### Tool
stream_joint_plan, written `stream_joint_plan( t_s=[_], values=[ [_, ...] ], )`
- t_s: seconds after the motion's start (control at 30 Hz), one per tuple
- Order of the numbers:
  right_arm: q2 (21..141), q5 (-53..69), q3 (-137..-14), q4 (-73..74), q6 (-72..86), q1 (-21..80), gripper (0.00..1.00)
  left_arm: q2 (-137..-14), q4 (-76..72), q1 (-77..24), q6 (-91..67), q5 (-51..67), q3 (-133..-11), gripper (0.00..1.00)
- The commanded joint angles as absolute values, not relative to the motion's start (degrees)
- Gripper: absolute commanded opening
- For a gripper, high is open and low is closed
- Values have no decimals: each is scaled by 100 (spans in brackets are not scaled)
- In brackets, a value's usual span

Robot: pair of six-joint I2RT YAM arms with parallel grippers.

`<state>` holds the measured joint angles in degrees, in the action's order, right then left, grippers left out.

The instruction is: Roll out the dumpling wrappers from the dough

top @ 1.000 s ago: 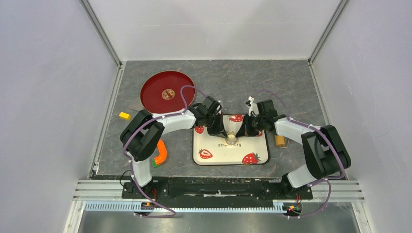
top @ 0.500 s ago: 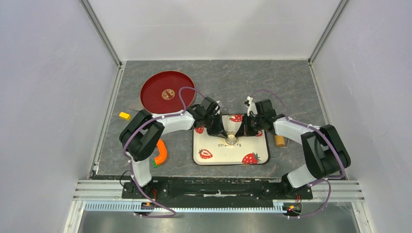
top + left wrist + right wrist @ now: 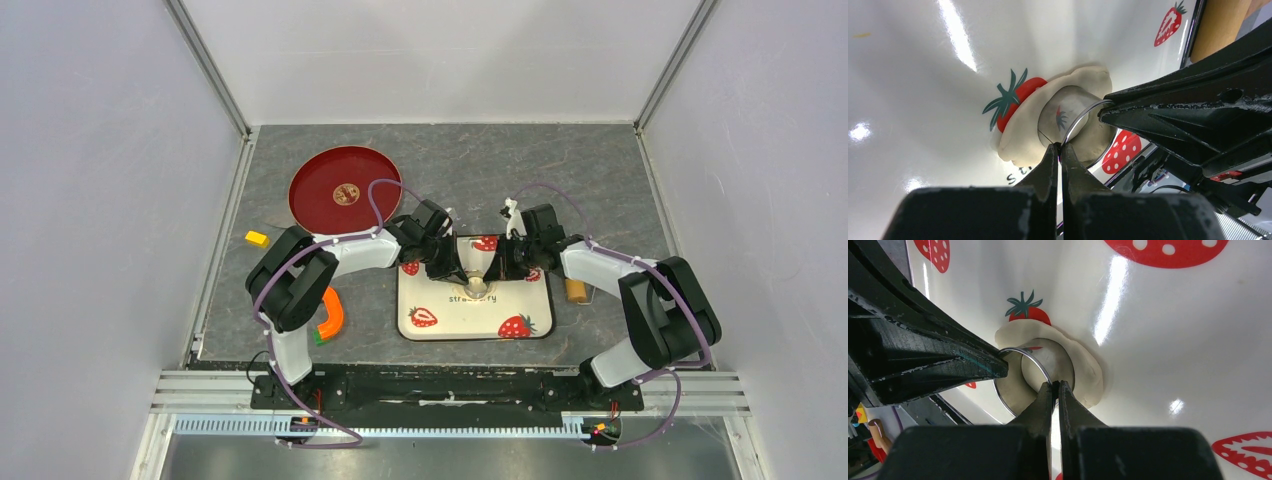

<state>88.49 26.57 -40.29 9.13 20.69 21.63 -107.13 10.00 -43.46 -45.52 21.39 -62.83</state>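
From above, the left gripper (image 3: 462,274) and the right gripper (image 3: 497,272) are meeting at the metal ring (image 3: 477,288) on the tray (image 3: 470,320), near the middle of the surface's near edge.

At the left wrist, the left gripper (image 3: 1059,150) is pinching the ring's rim (image 3: 1079,116), and the ring is sitting in the flattened dough (image 3: 1023,135).

At the right wrist, the right gripper (image 3: 1052,387) is clamping the opposite rim. Rolling seems done and cutting is underway, with no wrapper freed yet.

You are looking at the dough (image 3: 1083,365) lying flat on the white strawberry tray (image 3: 1173,340), spreading out as a thin, pale cream sheet with an uneven, rounded outline. It is covering part of a printed strawberry. A metal ring (image 3: 1013,390) is standing in its middle, with dough showing around it.
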Motion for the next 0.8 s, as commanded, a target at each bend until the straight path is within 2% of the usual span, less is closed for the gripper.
stream_joint_plan(
  t_s=[0.0, 0.47, 0.77],
  values=[
    [9439, 1790, -3643, 1325, 1791, 2468, 0, -11382, 1665, -4474, -4438, 1301, -5946, 2],
    [9347, 1888, -4052, 1605, 1601, 2468, 0, -11293, 1777, -4455, -4362, 1336, -6000, 2],
    [9228, 2096, -4531, 1831, 1604, 2464, 7, -10925, 2306, -4456, -4208, 1191, -6539, 2]
  ],
)
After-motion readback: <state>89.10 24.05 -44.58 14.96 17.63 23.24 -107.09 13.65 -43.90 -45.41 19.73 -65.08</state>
